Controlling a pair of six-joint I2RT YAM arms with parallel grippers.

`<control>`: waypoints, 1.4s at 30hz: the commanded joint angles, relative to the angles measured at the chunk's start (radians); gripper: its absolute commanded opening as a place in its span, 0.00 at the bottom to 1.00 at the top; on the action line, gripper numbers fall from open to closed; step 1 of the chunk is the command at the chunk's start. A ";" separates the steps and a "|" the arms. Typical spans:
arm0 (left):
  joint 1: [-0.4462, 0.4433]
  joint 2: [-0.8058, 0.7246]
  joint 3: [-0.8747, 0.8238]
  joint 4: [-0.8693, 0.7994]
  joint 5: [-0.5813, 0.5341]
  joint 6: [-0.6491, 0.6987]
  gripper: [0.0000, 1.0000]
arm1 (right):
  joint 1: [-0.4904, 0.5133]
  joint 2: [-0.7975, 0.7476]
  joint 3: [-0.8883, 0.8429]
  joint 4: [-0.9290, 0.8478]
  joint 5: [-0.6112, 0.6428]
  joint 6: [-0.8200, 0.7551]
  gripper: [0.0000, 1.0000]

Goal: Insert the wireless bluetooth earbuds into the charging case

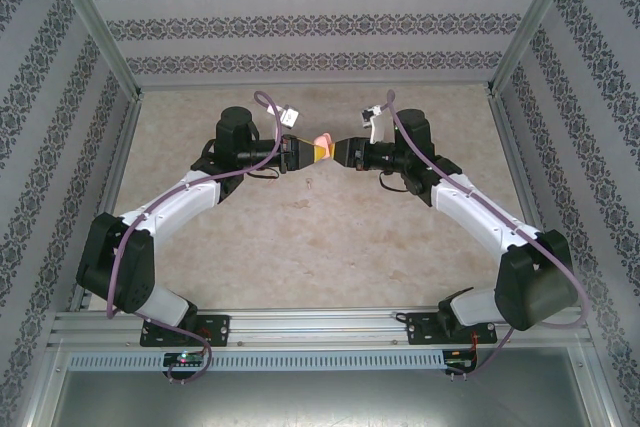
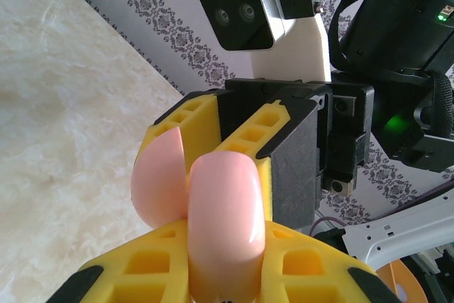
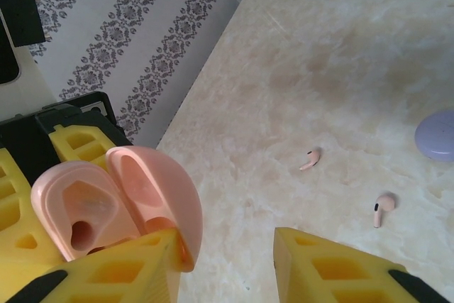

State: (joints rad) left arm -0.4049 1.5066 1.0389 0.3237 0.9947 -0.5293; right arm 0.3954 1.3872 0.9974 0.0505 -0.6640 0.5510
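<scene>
Above the middle of the table, my left gripper [image 1: 303,153] is shut on a pale pink charging case [image 1: 322,145]. In the left wrist view its yellow fingers [image 2: 135,267] clamp the case body [image 2: 225,211], and the lid [image 2: 159,182] is hinged open. The right wrist view looks into the open case [image 3: 85,211] and its lid [image 3: 159,196]. My right gripper [image 3: 227,264] faces the case with its jaws apart, one fingertip [image 3: 120,274] touching the lid's edge. Two pale pink earbuds [image 3: 310,160] [image 3: 383,208] lie on the table below.
A purple case [image 3: 436,135] lies on the table at the right edge of the right wrist view. Patterned walls [image 1: 320,27] and aluminium posts enclose the beige table [image 1: 320,237].
</scene>
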 commanded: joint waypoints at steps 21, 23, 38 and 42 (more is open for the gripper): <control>-0.037 -0.005 0.047 -0.010 0.062 0.019 0.00 | -0.004 0.042 0.069 0.044 -0.034 0.018 0.23; -0.039 -0.001 0.048 -0.012 0.064 0.020 0.00 | -0.006 0.041 0.066 0.043 -0.039 0.012 0.16; -0.035 -0.013 0.042 -0.107 -0.086 0.082 0.55 | -0.014 0.035 0.090 -0.051 0.006 -0.060 0.00; -0.009 -0.032 0.083 -0.228 -0.118 0.166 0.66 | -0.024 0.049 0.121 -0.167 0.053 -0.161 0.00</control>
State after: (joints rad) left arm -0.4274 1.5101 1.0691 0.1993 0.9131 -0.4572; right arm 0.3836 1.4204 1.0737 -0.0353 -0.6586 0.4885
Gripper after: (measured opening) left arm 0.646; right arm 0.065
